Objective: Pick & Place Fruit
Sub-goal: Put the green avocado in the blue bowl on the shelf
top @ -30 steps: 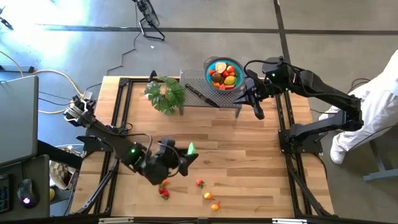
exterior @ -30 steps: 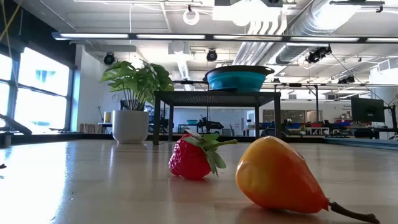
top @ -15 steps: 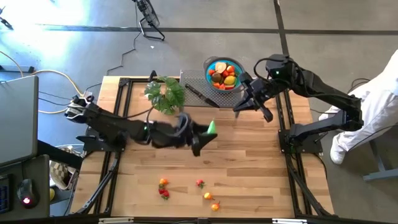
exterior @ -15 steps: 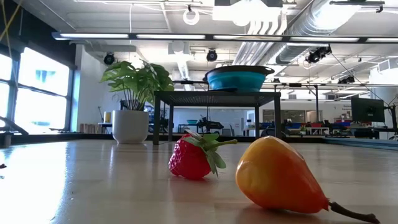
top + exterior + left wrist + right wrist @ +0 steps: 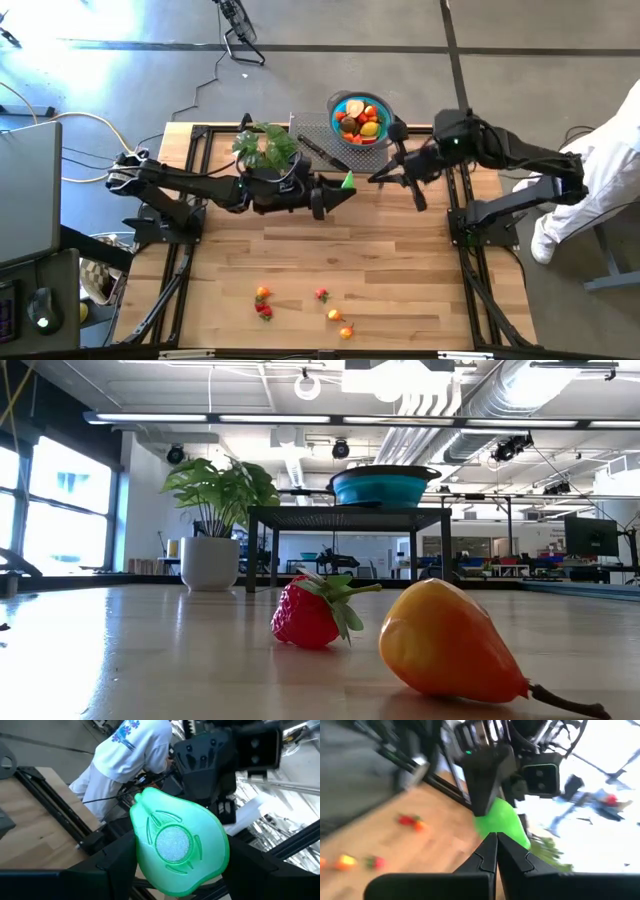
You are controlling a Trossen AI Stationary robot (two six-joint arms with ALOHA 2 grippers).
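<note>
Blue and round, a plastic bowl (image 5: 360, 119) sits on a small black mesh stand (image 5: 318, 150) at the far edge of the pale wooden table (image 5: 400, 260), holding a mix of small toy fruits (image 5: 359, 122) in red, orange, yellow and brown. Just short of the stand, the left gripper (image 5: 338, 188) is clamped on a glossy green pear-shaped toy fruit (image 5: 177, 845), carried above the tabletop. The right gripper (image 5: 496, 851) hovers beside the bowl with its dark fingers pressed together and nothing between them. Five more toy fruits lie near the table's front edge, among them a red strawberry (image 5: 310, 612) and a yellow-orange pear (image 5: 445, 642). A leafy green potted plant (image 5: 265, 150) stands beside the stand.
</note>
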